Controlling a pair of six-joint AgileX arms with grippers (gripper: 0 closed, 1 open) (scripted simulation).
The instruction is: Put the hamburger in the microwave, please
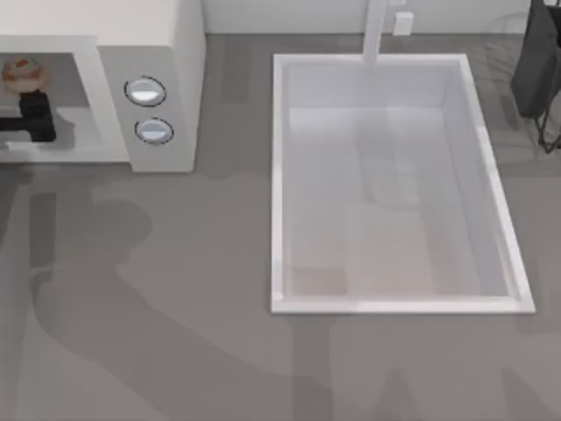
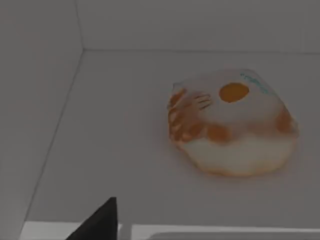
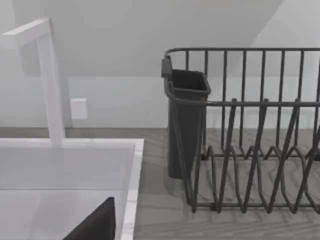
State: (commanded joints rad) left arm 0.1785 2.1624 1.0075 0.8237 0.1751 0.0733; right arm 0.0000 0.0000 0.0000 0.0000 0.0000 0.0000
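Observation:
The hamburger (image 1: 19, 74) lies on the floor of the microwave (image 1: 166, 53), inside its grey cavity at the table's far left. In the left wrist view the hamburger (image 2: 232, 125) rests free on the cavity floor, close to the back wall, with nothing touching it. My left gripper (image 1: 33, 105) reaches into the cavity just in front of the hamburger, open and holding nothing. One of its dark fingers (image 2: 100, 222) shows at the frame edge, apart from the bun. A dark finger (image 3: 97, 225) of my right gripper shows over the sink's far right corner.
A white sink basin (image 1: 280, 175) with a faucet (image 1: 377, 31) fills the middle and right of the table. A dark wire dish rack (image 1: 539, 70) with a cutlery cup (image 3: 187, 125) stands at the far right. Two knobs (image 1: 145, 91) sit on the microwave's panel.

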